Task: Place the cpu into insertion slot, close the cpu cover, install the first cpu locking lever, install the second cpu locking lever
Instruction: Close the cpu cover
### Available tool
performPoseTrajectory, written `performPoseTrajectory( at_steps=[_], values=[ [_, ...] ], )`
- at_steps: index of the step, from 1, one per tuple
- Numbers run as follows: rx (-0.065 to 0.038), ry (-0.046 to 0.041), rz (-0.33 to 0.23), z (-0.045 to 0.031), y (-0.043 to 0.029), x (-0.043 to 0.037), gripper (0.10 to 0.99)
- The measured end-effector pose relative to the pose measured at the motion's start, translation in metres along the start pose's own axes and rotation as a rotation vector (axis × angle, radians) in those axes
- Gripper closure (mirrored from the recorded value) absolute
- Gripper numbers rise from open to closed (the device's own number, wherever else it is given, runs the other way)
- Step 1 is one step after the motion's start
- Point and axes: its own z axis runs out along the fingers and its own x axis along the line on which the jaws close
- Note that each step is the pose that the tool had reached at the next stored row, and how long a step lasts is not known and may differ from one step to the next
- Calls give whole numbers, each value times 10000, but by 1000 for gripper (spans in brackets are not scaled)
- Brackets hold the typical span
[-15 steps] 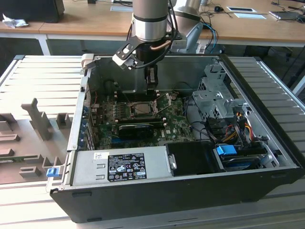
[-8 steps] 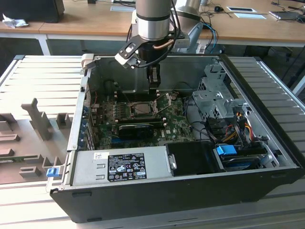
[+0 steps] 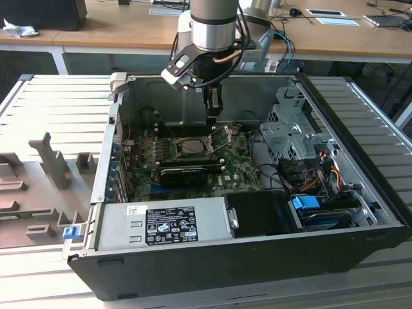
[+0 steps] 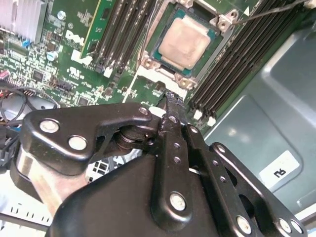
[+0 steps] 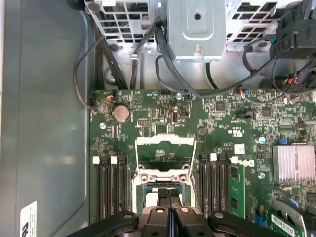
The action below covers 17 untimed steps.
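The cpu point(image 4: 185, 42), a square chip with a silvery top, lies flat in the insertion slot point(image 4: 148, 61) on the green board. The slot point(image 3: 192, 147) sits mid-board inside the open computer case. The cpu cover point(image 5: 165, 141), a thin silver frame, stands swung open at the slot's right edge. A thin wire locking lever point(image 4: 269, 11) sticks up and away from the slot. My gripper point(image 3: 214, 114) hangs just above the slot's back edge, close to the raised cover. Its fingers point(image 4: 170, 106) are pressed together with nothing between them, as the first wrist view of the gripper point(image 5: 169, 193) confirms.
Black memory slots point(image 5: 109, 190) flank the socket on both sides. A long black card point(image 3: 183, 174) lies in front of it, with the power supply point(image 3: 161, 225) nearer still. A metal drive cage point(image 3: 290, 125) with cables stands on the exterior view's right. A heatsink point(image 5: 294, 165) is nearby.
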Motion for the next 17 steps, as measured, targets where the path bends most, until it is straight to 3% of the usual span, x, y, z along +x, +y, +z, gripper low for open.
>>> performPoseTrajectory(
  at_steps=[5,17],
  values=[
    [1,0,1,7,114,2,980],
    [4,1,1,20,314,9,980]
  ],
)
